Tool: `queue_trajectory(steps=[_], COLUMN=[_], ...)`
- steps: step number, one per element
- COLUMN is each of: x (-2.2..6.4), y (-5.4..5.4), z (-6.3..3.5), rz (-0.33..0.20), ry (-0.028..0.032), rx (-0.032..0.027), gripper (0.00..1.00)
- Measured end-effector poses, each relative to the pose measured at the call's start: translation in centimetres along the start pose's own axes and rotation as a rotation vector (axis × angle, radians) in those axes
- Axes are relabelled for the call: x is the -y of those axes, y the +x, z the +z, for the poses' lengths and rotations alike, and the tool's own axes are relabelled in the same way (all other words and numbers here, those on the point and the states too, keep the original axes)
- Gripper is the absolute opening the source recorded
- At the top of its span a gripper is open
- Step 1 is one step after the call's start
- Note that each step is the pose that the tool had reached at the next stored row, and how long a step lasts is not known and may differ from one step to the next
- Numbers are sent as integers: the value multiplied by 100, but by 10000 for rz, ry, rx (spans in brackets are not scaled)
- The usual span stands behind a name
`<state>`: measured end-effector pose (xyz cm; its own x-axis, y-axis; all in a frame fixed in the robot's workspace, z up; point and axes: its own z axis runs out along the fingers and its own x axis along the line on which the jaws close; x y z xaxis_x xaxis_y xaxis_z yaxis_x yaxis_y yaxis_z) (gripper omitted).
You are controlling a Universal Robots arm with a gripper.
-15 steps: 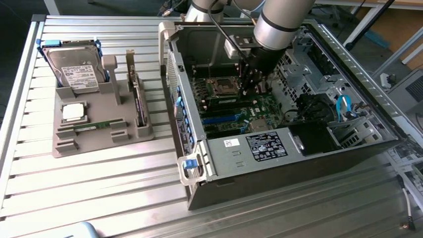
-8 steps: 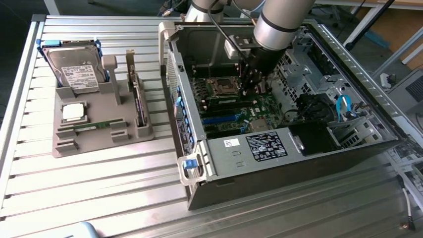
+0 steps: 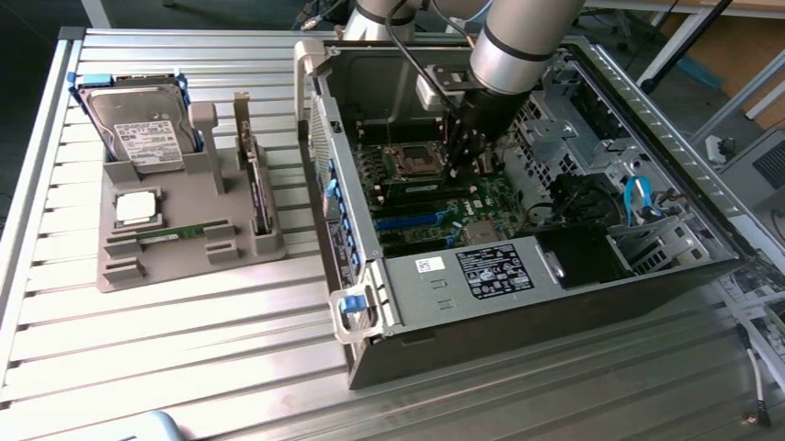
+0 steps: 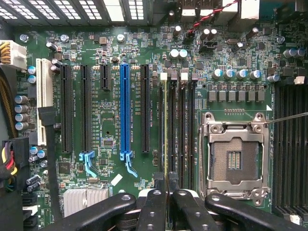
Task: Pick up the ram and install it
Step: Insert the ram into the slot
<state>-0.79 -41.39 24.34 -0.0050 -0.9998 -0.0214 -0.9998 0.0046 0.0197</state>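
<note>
Tool is down inside the open computer case, its fingers drawn narrow and pinching the ram. I see the ram edge-on, lined up along the memory slots, between the black expansion slot and the empty processor socket. I cannot tell whether it is seated. On the desk, toward the exterior view's left edge, a grey tray holds a second stick standing on its long edge.
</note>
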Motion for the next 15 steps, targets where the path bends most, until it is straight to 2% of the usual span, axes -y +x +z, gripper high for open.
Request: queue_trajectory(steps=[15], x=[-9], y=[0], z=[1], rz=[68], ry=[2], rx=[2], gripper=[12])
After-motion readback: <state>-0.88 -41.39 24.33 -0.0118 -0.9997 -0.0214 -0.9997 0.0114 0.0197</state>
